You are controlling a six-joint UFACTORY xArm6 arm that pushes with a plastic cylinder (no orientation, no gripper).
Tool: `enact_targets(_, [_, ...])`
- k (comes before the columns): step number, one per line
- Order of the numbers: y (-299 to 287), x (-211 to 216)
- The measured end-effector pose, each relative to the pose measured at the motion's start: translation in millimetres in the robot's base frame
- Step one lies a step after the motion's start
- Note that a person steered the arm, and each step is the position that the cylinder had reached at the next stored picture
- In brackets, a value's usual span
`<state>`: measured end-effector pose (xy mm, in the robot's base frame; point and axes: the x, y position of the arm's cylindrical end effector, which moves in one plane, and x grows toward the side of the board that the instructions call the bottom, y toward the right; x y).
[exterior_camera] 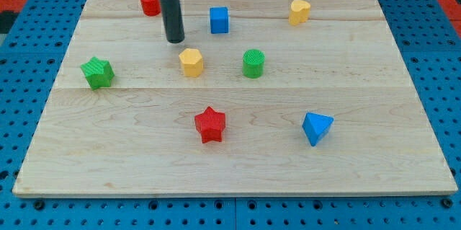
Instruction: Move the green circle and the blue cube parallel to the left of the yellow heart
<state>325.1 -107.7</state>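
Note:
The green circle (253, 63) stands near the board's middle. The blue cube (219, 19) sits above it and to its left, near the view's top. The yellow heart (300, 11) lies at the top right. My tip (175, 41) rests on the board left of the blue cube, just above a yellow hexagon (191, 62), touching no block. The rod rises from it to the view's top edge.
A red cylinder (150, 3) stands at the top left, next to the rod. A green star (97, 72) lies at the left. A red star (210, 124) and a blue triangle (317, 127) lie lower down. The wooden board (403, 158) sits on blue pegboard.

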Motion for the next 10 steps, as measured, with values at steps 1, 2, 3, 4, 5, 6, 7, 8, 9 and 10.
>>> enact_targets(1, [43,-42])
enact_targets(2, [92,-17])
enact_targets(3, [95,-14])
enact_targets(4, [114,-28])
enact_targets(5, [134,-33])
enact_targets(6, [123,10])
enact_targets(7, [168,16])
enact_targets(8, [190,23])
enact_targets(9, [191,28])
enact_targets(10, [191,33])
